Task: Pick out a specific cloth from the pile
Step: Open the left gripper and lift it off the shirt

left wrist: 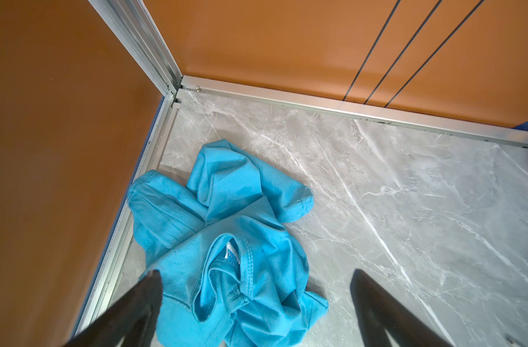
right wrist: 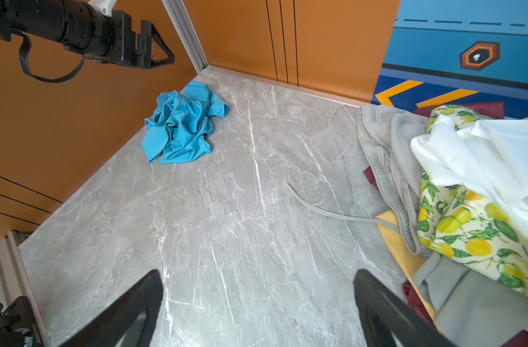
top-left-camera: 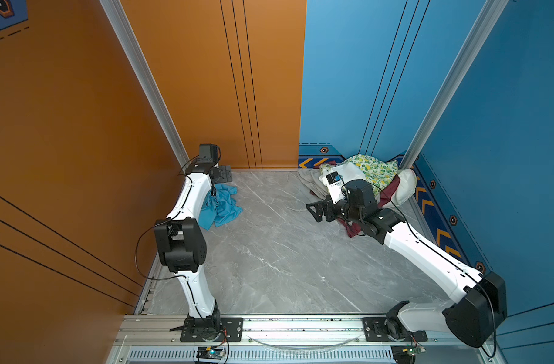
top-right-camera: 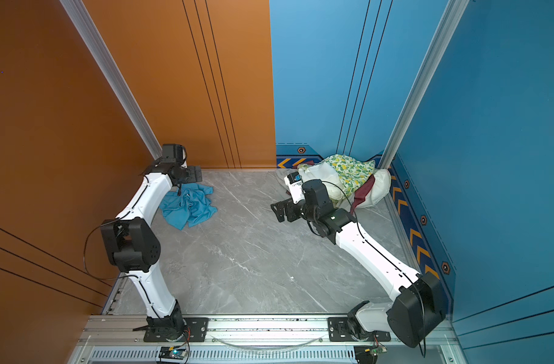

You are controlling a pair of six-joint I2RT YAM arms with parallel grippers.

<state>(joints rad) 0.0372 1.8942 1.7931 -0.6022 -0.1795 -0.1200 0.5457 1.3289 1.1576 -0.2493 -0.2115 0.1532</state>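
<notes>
On the grey table [top-left-camera: 285, 252] the cloth [top-left-camera: 222, 205] lay beneath the spread, empty left fingers [left wrist: 148, 291], far from the pile [top-left-camera: 373, 170] and the spread right fingers [right wrist: 148, 288].

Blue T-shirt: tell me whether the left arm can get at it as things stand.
Probably yes. The left gripper hangs open above the blue T-shirt, which lies alone on the table with nothing over it.

Robot lab test cell, not a home. Bench [top-left-camera: 269, 258] w/ grey marble-look top, boxed in by orange panels [top-left-camera: 64, 126] & blue panels [top-left-camera: 506, 126] on alu extrusion posts [top-left-camera: 141, 72]. Left arm [top-left-camera: 190, 201] & right arm [top-left-camera: 427, 252] bolted to slotted alu rail [top-left-camera: 301, 324] at front. Bare circuit boards [top-left-camera: 211, 351] & loose cables [top-left-camera: 136, 252] showing.
</notes>
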